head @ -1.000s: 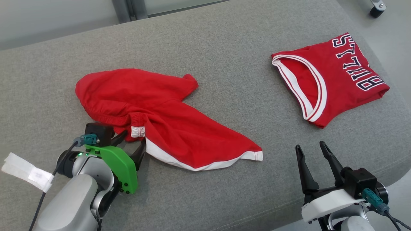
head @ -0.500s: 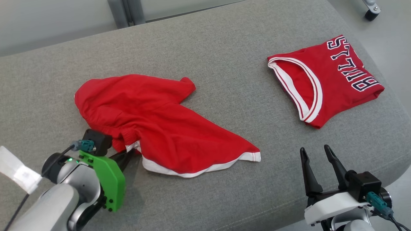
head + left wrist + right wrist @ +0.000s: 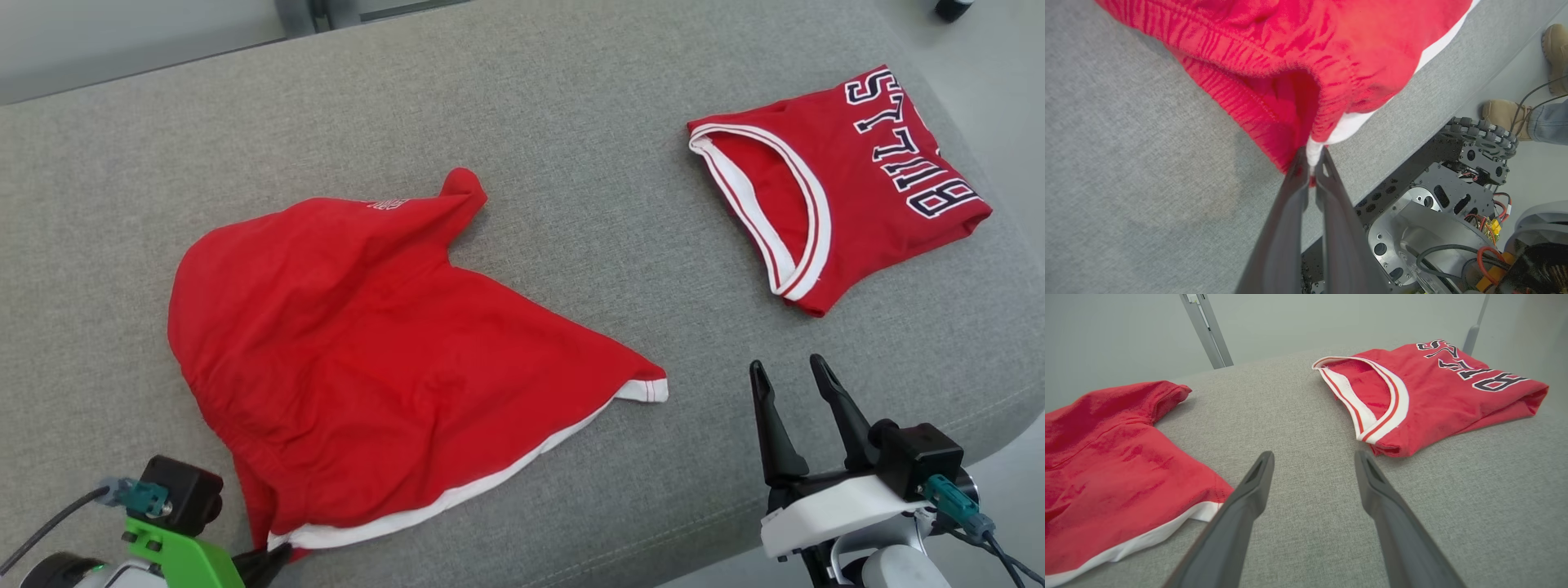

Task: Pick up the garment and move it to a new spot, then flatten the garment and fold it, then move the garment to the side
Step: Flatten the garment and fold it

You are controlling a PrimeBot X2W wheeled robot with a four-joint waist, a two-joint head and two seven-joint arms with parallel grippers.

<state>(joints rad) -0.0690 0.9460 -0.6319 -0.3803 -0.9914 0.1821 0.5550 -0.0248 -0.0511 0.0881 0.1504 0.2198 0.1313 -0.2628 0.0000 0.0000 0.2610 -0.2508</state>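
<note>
Head view looks down on a grey upholstered surface (image 3: 571,122), bare across its back and in the wide stretch between two red pieces of clothing. The loose, white-trimmed garment (image 3: 367,351) sprawls at the left, reaching almost to the front edge, and one folded jersey (image 3: 857,188) lies well apart by the right edge. Of two grippers, the left gripper (image 3: 1312,157) is clamped on the garment's white-hemmed corner at the front edge, and the right gripper (image 3: 789,366) hangs spread and empty near the front edge.
</note>
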